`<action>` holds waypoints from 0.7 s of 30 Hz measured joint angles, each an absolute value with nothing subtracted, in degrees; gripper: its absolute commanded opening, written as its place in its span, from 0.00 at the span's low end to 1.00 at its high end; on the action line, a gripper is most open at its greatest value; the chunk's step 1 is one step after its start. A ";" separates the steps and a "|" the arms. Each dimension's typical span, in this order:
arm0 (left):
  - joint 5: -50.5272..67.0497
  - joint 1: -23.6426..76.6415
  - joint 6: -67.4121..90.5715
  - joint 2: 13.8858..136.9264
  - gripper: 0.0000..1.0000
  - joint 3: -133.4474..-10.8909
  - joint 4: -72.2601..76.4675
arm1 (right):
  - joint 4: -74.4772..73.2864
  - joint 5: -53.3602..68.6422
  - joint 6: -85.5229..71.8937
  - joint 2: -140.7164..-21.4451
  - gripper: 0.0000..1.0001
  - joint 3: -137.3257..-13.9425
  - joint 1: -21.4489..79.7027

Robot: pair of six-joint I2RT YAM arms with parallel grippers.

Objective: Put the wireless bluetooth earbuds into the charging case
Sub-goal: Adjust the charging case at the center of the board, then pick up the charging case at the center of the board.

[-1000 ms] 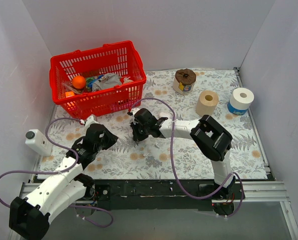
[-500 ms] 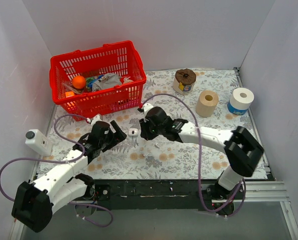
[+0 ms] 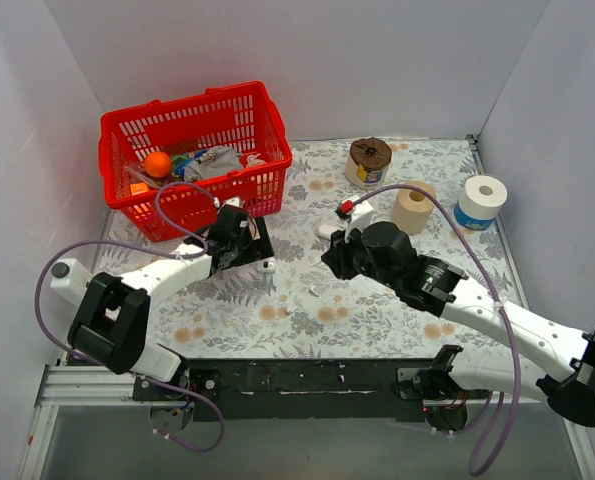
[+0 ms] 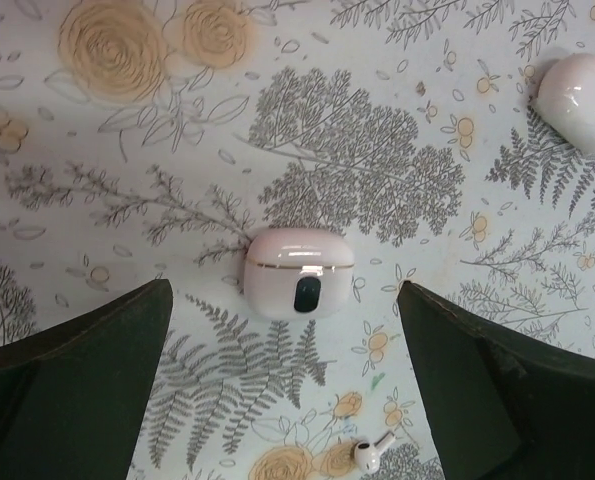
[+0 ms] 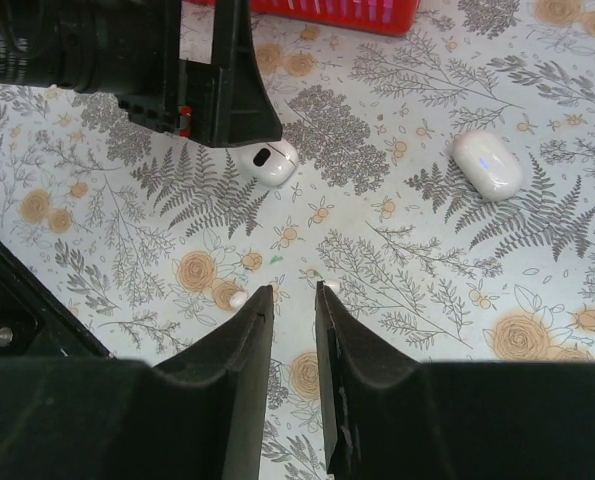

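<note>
The charging case (image 4: 298,272) lies closed on the floral mat, white with a dark oval window. It rests just beyond my left gripper (image 4: 284,285), whose fingers stand wide open on either side of it without touching. From above, the case (image 3: 266,266) is at the left gripper (image 3: 255,250). One earbud (image 4: 372,452) lies loose near the right finger. In the right wrist view two earbuds (image 5: 237,298) (image 5: 329,287) lie on the mat beside the tips of my right gripper (image 5: 293,290). That gripper has a narrow gap and nothing in it.
A second white rounded pod (image 5: 487,163) with a small blue light lies right of the case, also seen from above (image 3: 327,232). A red basket (image 3: 182,205) with items stands back left. Three rolls (image 3: 369,162) (image 3: 414,206) (image 3: 480,200) stand back right.
My left arm swung out toward the basket and its gripper opened wide around the case. My right arm drew away to the right and its jaws parted a little.
</note>
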State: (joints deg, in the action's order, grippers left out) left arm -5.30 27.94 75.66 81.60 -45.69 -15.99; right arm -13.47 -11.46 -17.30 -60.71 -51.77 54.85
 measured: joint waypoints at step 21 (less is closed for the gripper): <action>-12.38 33.91 64.66 98.39 0.89 -57.67 -22.57 | -17.10 -13.37 -16.73 -54.63 0.32 -48.80 54.85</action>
State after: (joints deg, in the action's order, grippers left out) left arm -12.38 33.91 64.66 98.39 -57.67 -22.57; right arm -17.10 -13.37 -16.73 -54.63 -48.80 54.85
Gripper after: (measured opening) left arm 0.916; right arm 0.317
